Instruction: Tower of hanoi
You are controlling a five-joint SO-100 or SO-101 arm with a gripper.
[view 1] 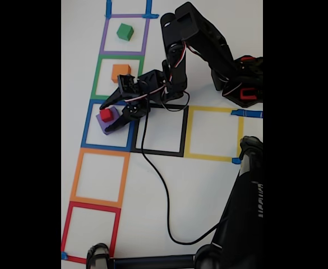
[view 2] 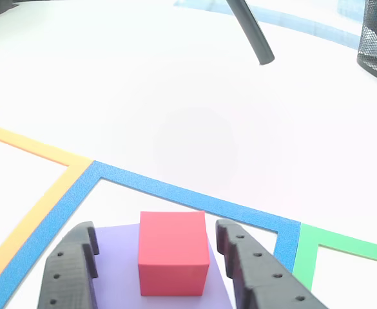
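A small red cube (view 1: 106, 115) sits on a larger purple block (view 1: 101, 122) inside the blue tape square (view 1: 86, 128). My gripper (view 1: 105, 117) is lowered over this stack, open, with one finger on each side of the red cube. In the other view the red cube (view 2: 173, 252) rests on the purple block (view 2: 118, 264) between the black fingers (view 2: 69, 270), with a gap on each side of my gripper (view 2: 156, 230). An orange cube (view 1: 120, 73) lies in the green square, and a green cube (view 1: 125, 31) in the purple square.
Black (view 1: 159, 152), yellow (view 1: 211, 157), orange (view 1: 99, 202) and red (view 1: 91, 205) tape squares hold nothing. A black cable (view 1: 158, 185) trails across the table. A dark stand (view 1: 245, 207) rises at the bottom right. A black mesh basket (view 2: 376, 38) stands far right.
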